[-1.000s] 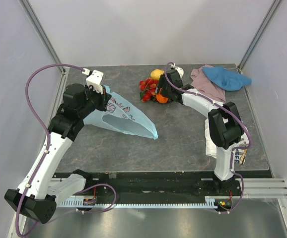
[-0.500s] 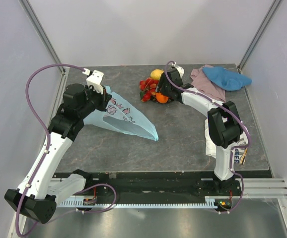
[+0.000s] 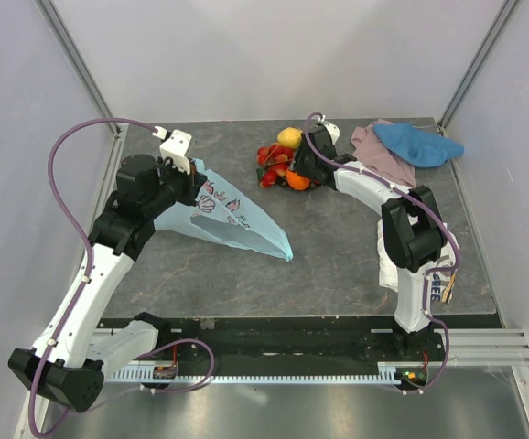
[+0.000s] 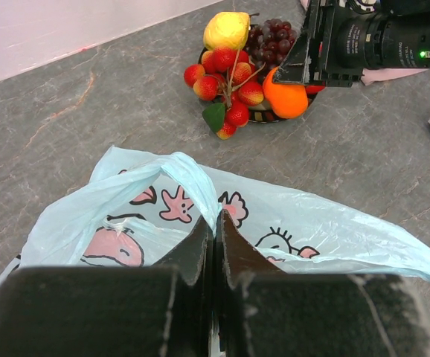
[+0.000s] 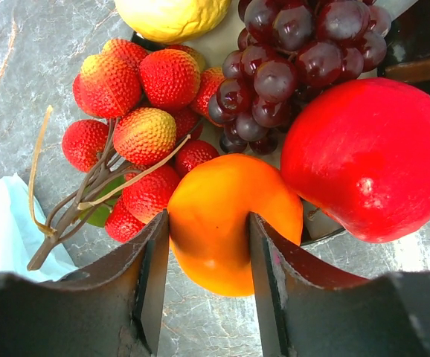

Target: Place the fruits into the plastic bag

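1. Tabletop (image 3: 338, 265): grey, stone-patterned, carrying the fruit pile and cloths listed below.

2. Left end effector (image 4: 216, 223): its two dark fingers are pressing together on a handle loop of the plastic bag (image 3: 237, 219), so it is clamped on the bag. The handle end is sitting raised at the fingers.

3. Plastic bag, continued: light blue and translucent, printed with pink-and-black cartoon figures. It is hanging over the left half of the tabletop, tapering from the left end effector toward the centre. It is near the fruit pile and is not touching it.

4. Right end effector (image 5: 207, 245): reaching in at the near edge of the fruit pile, with one finger pressing on each side of the orange (image 5: 226, 212), gripping it. The orange is still resting in the fruit pile.

5. Fruit pile, at the far centre of the tabletop, on a dark-rimmed plate (image 5: 423, 44):
 - apple (image 5: 364, 156), red, touching the orange on its right;
 - grapes (image 5: 289, 52), dark purple, lying just behind the orange and apple;
 - red berries (image 5: 144, 97), bumpy-skinned and on a twig, spilling over the left side;
 - lemon (image 5: 174, 15), yellow, sitting at the far side.

6. Pink cloth (image 3: 379, 155): lying crumpled at the far right, with a blue cloth (image 3: 420, 144) lying on top of it.
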Controlling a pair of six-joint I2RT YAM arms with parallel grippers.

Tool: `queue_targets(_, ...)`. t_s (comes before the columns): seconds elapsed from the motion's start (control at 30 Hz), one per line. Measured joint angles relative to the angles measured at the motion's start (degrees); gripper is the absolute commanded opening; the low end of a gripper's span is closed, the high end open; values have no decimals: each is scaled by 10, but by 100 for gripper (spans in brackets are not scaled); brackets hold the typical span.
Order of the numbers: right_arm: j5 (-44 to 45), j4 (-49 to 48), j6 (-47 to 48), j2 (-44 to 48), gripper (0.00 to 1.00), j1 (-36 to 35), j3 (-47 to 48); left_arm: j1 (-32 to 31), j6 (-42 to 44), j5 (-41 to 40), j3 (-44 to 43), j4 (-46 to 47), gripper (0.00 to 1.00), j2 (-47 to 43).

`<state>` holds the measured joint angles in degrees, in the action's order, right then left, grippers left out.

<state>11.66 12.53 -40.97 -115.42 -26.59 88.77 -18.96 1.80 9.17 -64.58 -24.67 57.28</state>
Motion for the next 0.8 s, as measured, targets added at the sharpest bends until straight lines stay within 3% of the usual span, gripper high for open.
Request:
queue_targets(0.33,-5,0,-5,1,27,2,-1,0,0,0,0,0,2,0)
queue_targets(0.53,-23,-3,-11,9,12,6,-10,0,0,0,1,0,2,0)
queue_targets(0.8,-43,-16,-15,44,2,7,-31,0,0,0,1,0,2,0)
